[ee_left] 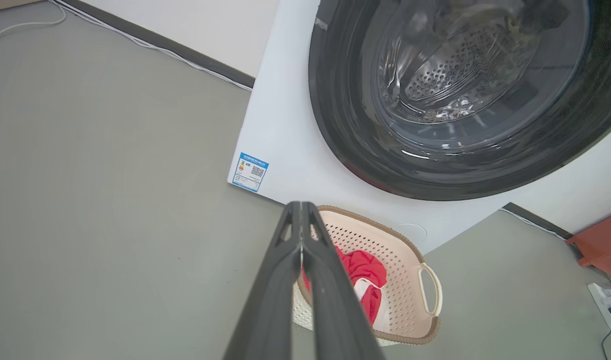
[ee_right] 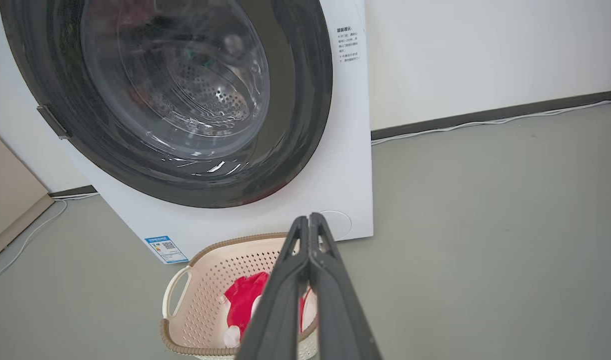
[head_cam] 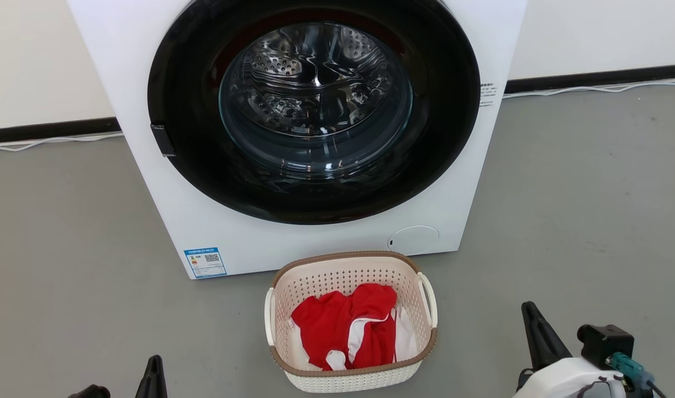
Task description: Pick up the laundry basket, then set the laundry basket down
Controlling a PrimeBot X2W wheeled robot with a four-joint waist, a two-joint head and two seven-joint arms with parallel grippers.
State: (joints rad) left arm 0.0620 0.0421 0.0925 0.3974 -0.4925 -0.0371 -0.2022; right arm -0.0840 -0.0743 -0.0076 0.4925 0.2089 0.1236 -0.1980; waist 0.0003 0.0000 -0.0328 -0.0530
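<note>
Parked left gripper (head_cam: pixel 152 370) left of laundry basket (head_cam: pixel 351 365), jaws pinched together, holding nothing, so handle's reachable I guess. Basket sits on floor right in front of washing machine (head_cam: pixel 149 182): cream, perforated walls, brown rim, red-white cloth (head_cam: pixel 348 326) inside. Right gripper (head_cam: pixel 531 318) right of basket, jaws also pressed closed, empty.

The right gripper (ee_right: pixel 309 222) has its fingers pressed together to the right of the laundry basket (ee_right: pixel 200 280). A red cloth (ee_right: pixel 245 297) lies inside, the washing machine (ee_right: pixel 345 165) behind
</note>
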